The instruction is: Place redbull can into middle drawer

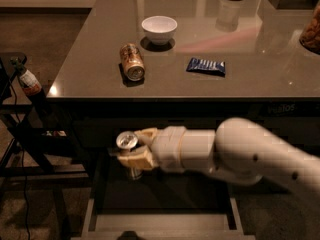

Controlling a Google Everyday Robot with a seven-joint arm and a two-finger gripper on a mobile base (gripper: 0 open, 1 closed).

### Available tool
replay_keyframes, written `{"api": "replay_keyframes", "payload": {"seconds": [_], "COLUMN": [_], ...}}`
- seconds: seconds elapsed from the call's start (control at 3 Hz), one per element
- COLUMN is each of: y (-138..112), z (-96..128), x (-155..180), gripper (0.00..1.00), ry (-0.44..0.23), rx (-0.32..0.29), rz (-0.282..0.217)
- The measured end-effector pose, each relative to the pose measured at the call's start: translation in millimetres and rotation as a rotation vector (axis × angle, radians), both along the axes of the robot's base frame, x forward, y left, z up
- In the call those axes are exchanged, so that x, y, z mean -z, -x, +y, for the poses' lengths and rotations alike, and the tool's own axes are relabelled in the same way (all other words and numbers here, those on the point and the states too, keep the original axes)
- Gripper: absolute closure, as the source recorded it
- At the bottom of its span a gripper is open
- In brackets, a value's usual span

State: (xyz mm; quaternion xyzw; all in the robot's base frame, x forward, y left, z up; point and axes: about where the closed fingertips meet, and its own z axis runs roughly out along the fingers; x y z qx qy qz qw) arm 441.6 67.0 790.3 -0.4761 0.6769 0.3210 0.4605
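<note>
Silver-topped and upright, the redbull can (pixel 126 140) is clamped in the gripper (pixel 131 157). The tan fingers (pixel 142 160) wrap its middle, so only the lid and a sliver of the base show. The gripper hangs below the edge of the table (pixel 250 84), with the arm reaching in from 3 o'clock. The middle drawer (pixel 170 199) stands pulled open beneath it, and the can is over the drawer's 10 o'clock corner, apparently above the dark floor rather than resting on it.

Judging by this, the pick-up and the carry to the drawer are done. What is left is lowering the can to the floor, letting go, and drawing the arm clear; I can't tell how much gap remains under the base.

On the tabletop, none of it in play, a tan-gold can (pixel 132 62) lies on its side at 7 o'clock from a white bowl (pixel 159 29), with a blue packet (pixel 206 66) at 4 o'clock from that bowl
</note>
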Motion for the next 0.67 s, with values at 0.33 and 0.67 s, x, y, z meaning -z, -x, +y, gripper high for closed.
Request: {"api": "replay_keyframes", "payload": {"seconds": [0.33, 0.67], "y": [13, 2], "z": [11, 7], "x": [71, 122], "gripper": [1.00, 1.00], "ry": [-0.064, -0.082], "rx": [0.053, 0.149], "rz": [0.066, 0.091]}}
